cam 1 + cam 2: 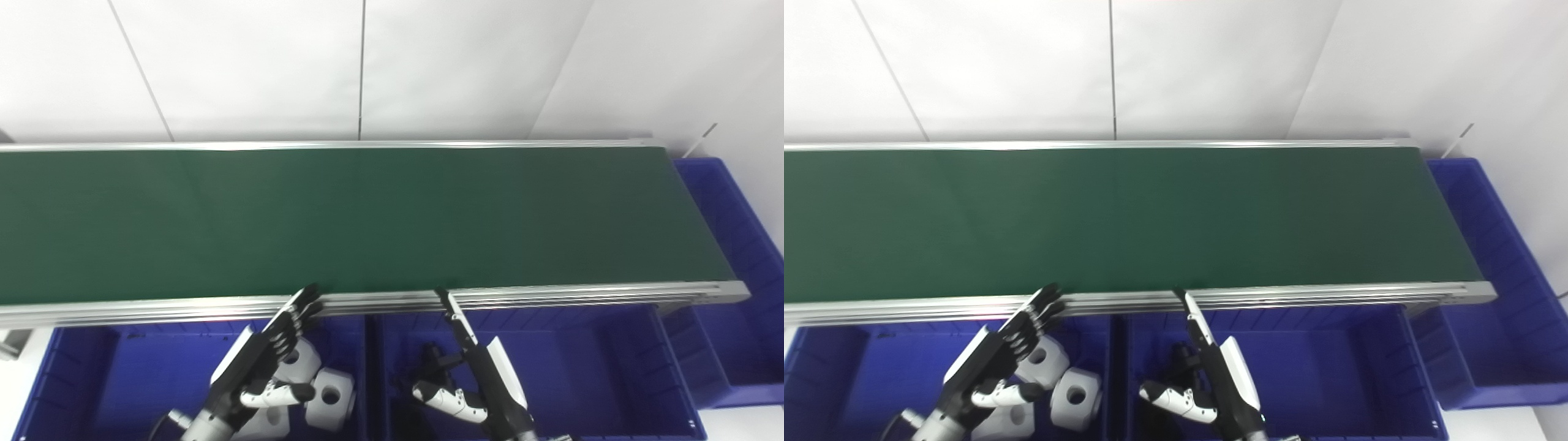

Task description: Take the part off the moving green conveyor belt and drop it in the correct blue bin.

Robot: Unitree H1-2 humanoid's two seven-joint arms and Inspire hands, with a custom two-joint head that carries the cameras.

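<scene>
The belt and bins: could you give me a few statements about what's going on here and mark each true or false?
1. The green belt carries a white part. False: no part shows on it in either view.
2. White parts with round holes lie in the left bin. True.
3. The right hand holds a white part. False: it hangs open over the middle bin, holding nothing.
4. The left hand is open above the left bin, fingertips near the belt's front rail. True.
5. Another blue bin stands at the belt's right end. True.
6. The middle bin is full of white parts. False: no white parts show in it.
</scene>
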